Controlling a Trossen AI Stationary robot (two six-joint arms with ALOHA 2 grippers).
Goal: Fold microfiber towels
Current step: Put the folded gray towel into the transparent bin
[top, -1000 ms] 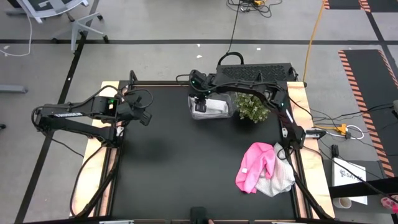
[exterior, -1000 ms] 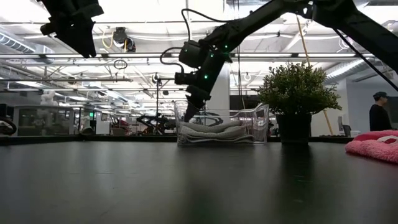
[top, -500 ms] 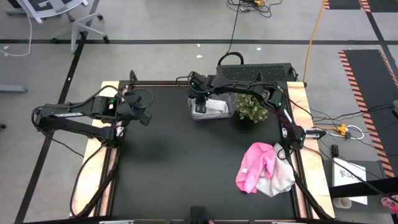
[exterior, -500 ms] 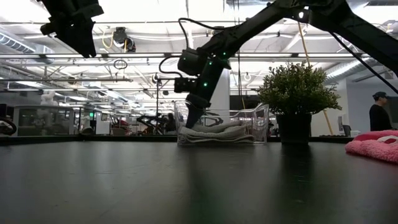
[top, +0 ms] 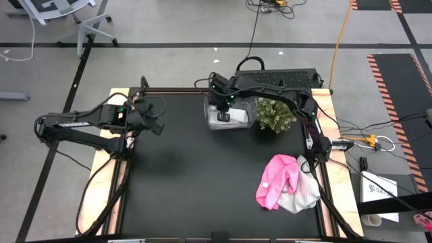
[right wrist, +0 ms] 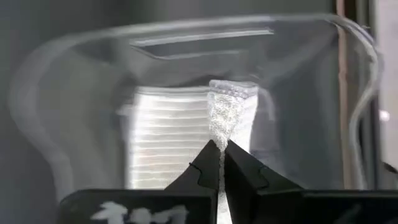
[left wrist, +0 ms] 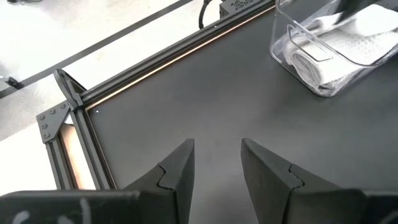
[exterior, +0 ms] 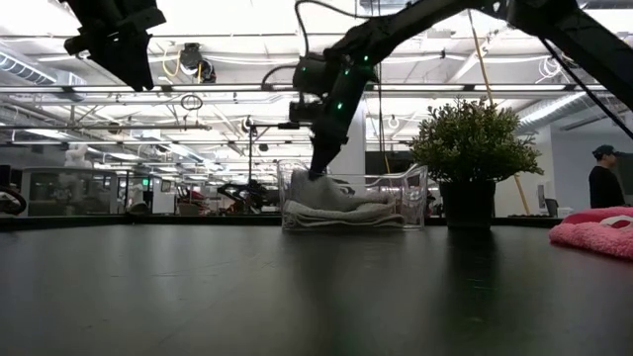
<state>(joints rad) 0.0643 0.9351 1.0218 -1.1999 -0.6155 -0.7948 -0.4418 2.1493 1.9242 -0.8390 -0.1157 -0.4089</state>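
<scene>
The right gripper (right wrist: pixel 220 148) is over the clear plastic bin (top: pixel 246 123) at the far side of the black table (top: pixel 196 175). Its two fingers are pinched tight on a fold of a white towel (right wrist: pixel 230 112). The cloth stands up in a little peak between the tips, so I think the arm wants to pull this towel out of the bin and bring it to the open table to fold it. In the low view the towel (exterior: pixel 331 193) humps up inside the bin under the gripper.

The towel looks soft and bumpy, with small ridges. The bin is see-through with round corners. A small green plant (top: pixel 273 116) in a dark pot sits just beside the bin.

A bright pink towel (top: pixel 277 179) lies in a crumpled heap near the right edge, on top of a pale grey towel (top: pixel 300 197). They are not folded yet.

The left gripper (left wrist: pixel 216 163) waits above the left side, fingers partly apart, holding nothing
</scene>
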